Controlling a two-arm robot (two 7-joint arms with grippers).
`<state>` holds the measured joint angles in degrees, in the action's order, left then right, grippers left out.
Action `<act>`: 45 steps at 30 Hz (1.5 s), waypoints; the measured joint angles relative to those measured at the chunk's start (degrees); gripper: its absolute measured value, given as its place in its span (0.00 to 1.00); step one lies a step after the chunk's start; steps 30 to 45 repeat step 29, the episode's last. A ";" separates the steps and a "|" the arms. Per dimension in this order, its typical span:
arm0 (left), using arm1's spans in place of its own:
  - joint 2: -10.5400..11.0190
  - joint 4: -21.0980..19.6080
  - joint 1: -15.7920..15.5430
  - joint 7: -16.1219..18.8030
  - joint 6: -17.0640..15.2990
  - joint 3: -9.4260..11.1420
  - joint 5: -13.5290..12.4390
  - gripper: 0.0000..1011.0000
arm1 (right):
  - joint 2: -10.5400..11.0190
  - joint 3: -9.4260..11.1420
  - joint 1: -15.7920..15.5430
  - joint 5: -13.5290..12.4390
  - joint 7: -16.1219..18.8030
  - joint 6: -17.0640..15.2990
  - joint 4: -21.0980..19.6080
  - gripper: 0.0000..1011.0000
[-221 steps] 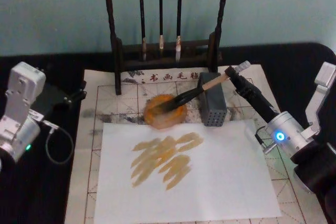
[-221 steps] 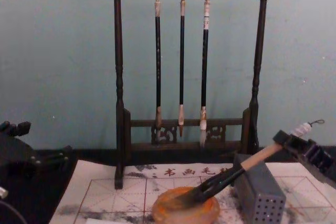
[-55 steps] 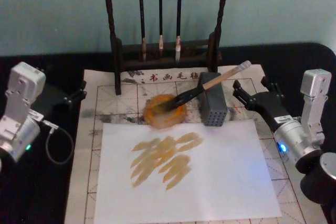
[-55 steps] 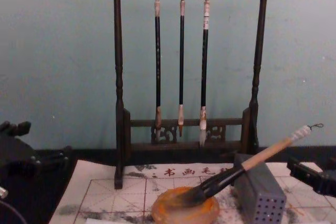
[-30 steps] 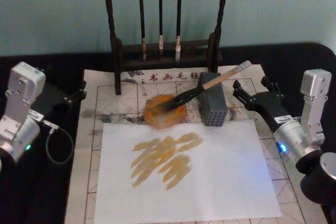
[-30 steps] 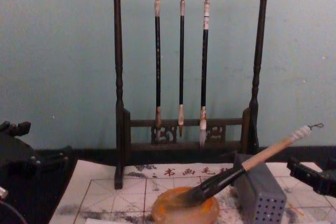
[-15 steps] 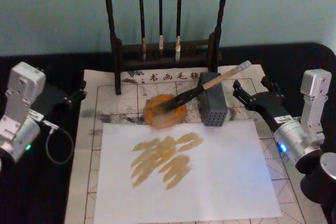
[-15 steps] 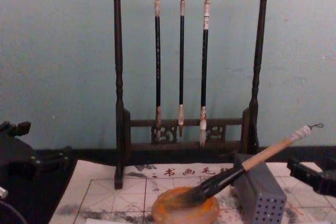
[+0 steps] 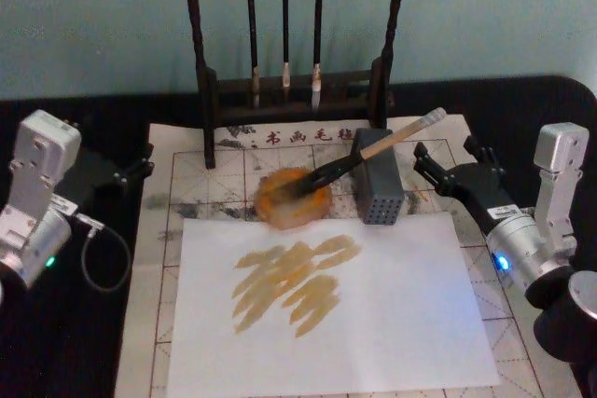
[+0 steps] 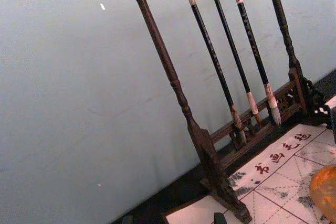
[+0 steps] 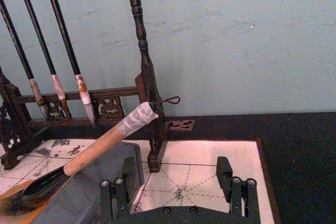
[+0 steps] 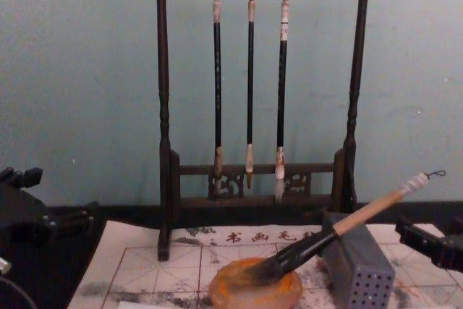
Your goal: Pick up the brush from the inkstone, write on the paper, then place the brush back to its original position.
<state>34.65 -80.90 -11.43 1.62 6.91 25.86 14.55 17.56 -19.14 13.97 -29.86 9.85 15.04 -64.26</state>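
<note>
Right gripper (image 9: 454,163): jaws spread wide, nothing between them. It sits just right of the grey perforated block (image 9: 376,188), over the right margin of the gridded sheet, fingers pointing toward the back of the table. In the right wrist view its two black fingers (image 11: 123,179) stand apart, with the brush's white-wrapped end just beyond them, not touching.

Left gripper (image 9: 131,171): at the left edge of the sheet, over the black table (image 9: 84,333); fingers partly seen, spread wide. Arm looks idle.

The brush (image 9: 368,150) is free of both grippers. Bristles rest in the inkstone (image 9: 293,199); the light wooden handle leans across the top of the grey block, rising to the right, cord-loop end up in the air (chest view (image 12: 347,223)).

Inkstone: round, orange-brown, on the gridded paper (image 9: 196,174), just left of the block.

A plain white sheet (image 9: 392,314) lies on the gridded paper, near of the inkstone; it carries yellow-brown strokes (image 9: 289,281) left of centre.

Behind: dark wooden brush rack (image 9: 294,90) with three thin brushes (image 12: 249,92) hanging
</note>
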 joint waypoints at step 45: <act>0.00 0.00 0.00 0.00 0.00 0.00 0.00 0.99 | 0.00 0.00 0.00 0.00 0.00 0.00 0.00 0.99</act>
